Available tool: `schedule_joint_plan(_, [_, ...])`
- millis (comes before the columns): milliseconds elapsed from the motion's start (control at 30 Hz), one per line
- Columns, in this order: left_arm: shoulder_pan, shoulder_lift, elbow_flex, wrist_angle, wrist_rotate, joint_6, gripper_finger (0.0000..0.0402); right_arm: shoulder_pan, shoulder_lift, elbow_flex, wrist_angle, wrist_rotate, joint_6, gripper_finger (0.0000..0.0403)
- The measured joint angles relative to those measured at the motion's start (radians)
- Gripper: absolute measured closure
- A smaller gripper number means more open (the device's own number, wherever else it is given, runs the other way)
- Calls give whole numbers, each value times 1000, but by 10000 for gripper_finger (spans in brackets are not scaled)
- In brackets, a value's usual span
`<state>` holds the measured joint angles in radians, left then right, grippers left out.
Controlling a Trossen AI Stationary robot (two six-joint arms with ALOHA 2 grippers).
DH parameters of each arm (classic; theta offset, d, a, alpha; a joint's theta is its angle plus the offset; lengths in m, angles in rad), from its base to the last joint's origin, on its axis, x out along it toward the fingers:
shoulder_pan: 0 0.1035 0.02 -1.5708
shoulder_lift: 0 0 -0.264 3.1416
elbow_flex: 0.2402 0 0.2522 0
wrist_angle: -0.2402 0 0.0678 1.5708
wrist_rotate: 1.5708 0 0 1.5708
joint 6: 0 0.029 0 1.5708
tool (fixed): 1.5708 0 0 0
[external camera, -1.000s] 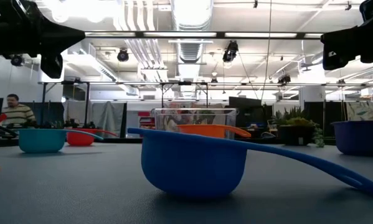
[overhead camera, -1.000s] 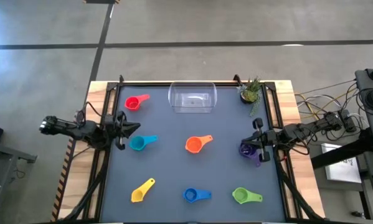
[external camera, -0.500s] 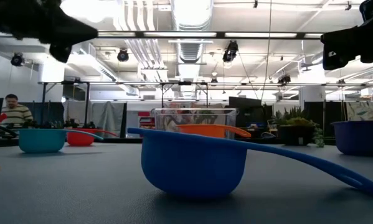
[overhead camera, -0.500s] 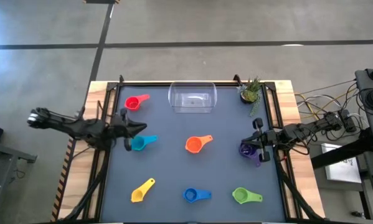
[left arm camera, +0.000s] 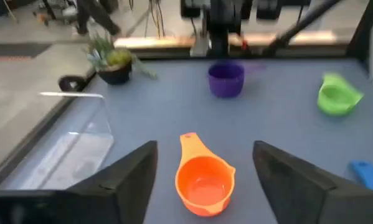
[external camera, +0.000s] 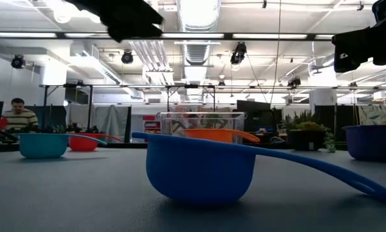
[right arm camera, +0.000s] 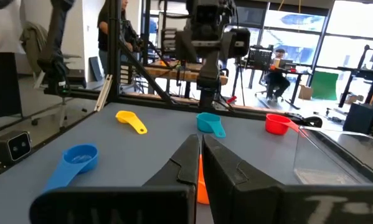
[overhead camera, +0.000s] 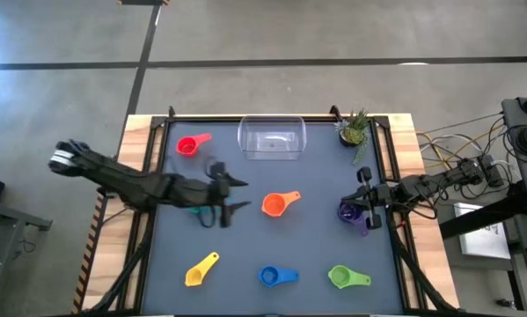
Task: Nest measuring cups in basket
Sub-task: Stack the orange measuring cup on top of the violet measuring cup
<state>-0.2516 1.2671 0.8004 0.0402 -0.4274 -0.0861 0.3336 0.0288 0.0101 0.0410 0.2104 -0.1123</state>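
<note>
Basket (overhead camera: 273,139) empty — all cups loose on counter (overhead camera: 316,255). Your left claw (overhead camera: 232,194) apart near orange cup (overhead camera: 275,204); right claw (overhead camera: 365,199) together.

Clear rectangular basket (overhead camera: 272,139) with rounded corners, upright and empty, at the table's far middle. Red cup (overhead camera: 188,145) lies to its left. Middle row: teal cup (overhead camera: 193,208), mostly hidden under an arm; orange cup (overhead camera: 275,204), handle to the right; purple cup (overhead camera: 352,214) at the right edge. Near row: yellow cup (overhead camera: 199,271), blue cup (overhead camera: 272,276), green cup (overhead camera: 342,278). All cups upright, separate, none nested.
</note>
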Motion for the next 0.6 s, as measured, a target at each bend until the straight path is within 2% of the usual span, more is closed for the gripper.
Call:
schedule_joint_plan(167, [7,221,112,-23,1,-10,115,0,0,0,0,0,0,394])
schedule_joint_plan(300, [13,360,196,-32,5,-11,116,0,0,0,0,0,0,394])
schedule_joint_plan(400, [22,449,257,-54,45,-7,119,0,0,0,0,0,0,394])
schedule_joint_plan(600, [43,571,338,-128,104,2,123,0,0,0,0,0,0,394])
